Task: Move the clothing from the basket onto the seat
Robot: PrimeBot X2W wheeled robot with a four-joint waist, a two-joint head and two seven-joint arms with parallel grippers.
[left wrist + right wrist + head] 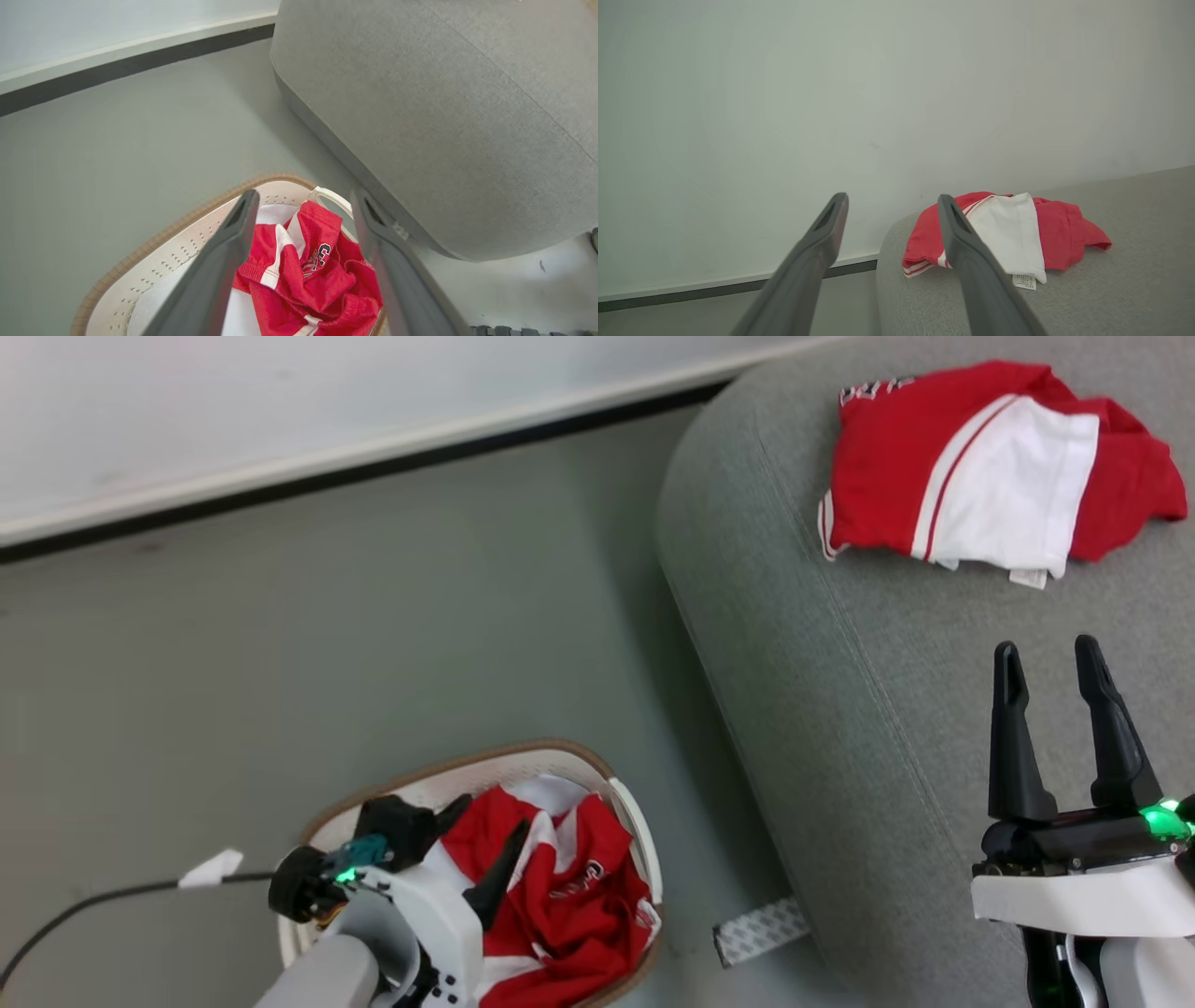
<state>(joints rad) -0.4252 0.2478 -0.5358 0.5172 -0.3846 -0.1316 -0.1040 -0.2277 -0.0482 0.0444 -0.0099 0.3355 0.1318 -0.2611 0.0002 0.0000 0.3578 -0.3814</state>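
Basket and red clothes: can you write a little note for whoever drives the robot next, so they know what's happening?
The left gripper is over the basket, jaws open, holding nothing.
The right gripper is above the seat, jaws open, holding nothing.
Done: one red garment lies on the seat.
Left to do: the other red garment lies crumpled in the basket. The left gripper is probably best placed to grasp it and carry it to the seat.
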